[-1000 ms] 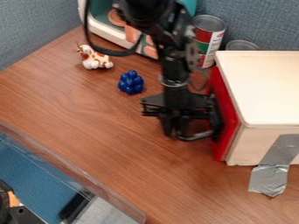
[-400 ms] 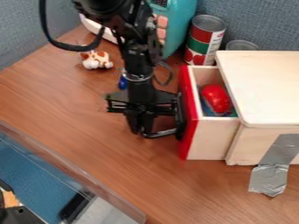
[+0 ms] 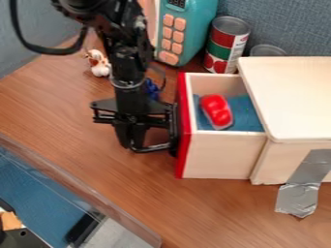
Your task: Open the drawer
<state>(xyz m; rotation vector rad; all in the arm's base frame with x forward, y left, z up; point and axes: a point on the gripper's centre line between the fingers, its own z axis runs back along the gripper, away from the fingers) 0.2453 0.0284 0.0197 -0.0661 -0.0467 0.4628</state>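
Drawer (image 3: 217,156) out, gripper (image 3: 132,143) at its red front (image 3: 184,152).
Probably light, rigid; best pulled by the handle (image 3: 154,148). Clamped or not, I cannot tell.

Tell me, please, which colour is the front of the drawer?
Red; the camera view shows the drawer front clearly.

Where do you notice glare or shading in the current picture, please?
Camera view: small bright glints on the red toy inside the drawer; patchy shine on the silver tape; the box top reads brightest, with the wooden side below it dimmer.
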